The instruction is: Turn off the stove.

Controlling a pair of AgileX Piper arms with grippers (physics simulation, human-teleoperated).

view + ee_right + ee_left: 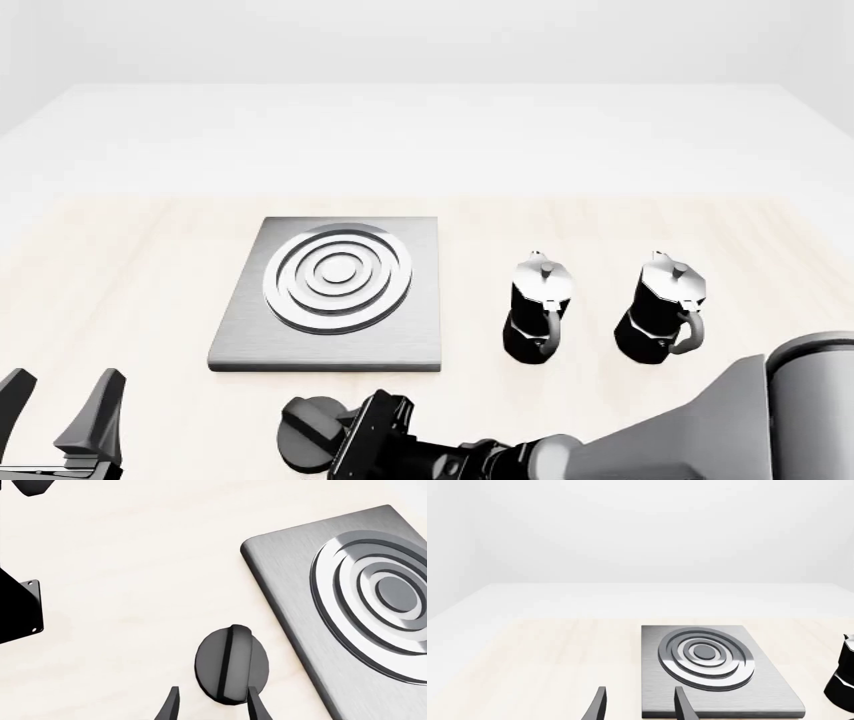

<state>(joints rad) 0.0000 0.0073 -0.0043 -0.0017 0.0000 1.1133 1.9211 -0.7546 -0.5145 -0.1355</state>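
Note:
The stove is a flat grey metal plate (334, 295) with silver concentric rings, left of the table's centre; it also shows in the left wrist view (714, 675) and the right wrist view (347, 595). Its round black knob (307, 430) with a raised bar lies on the table in front of the plate. My right gripper (336, 440) reaches across to it. In the right wrist view the gripper (213, 707) is open, its fingertips (257, 705) at the knob's (232, 664) near edge. My left gripper (60, 410) is open and empty at the front left, also seen in its own view (640, 707).
Two black-and-silver moka pots (539, 305) (663, 305) stand upright right of the plate; one shows at the edge of the left wrist view (844, 680). Parts of the left arm (20, 610) show in the right wrist view. The right arm (694, 430) spans the front edge.

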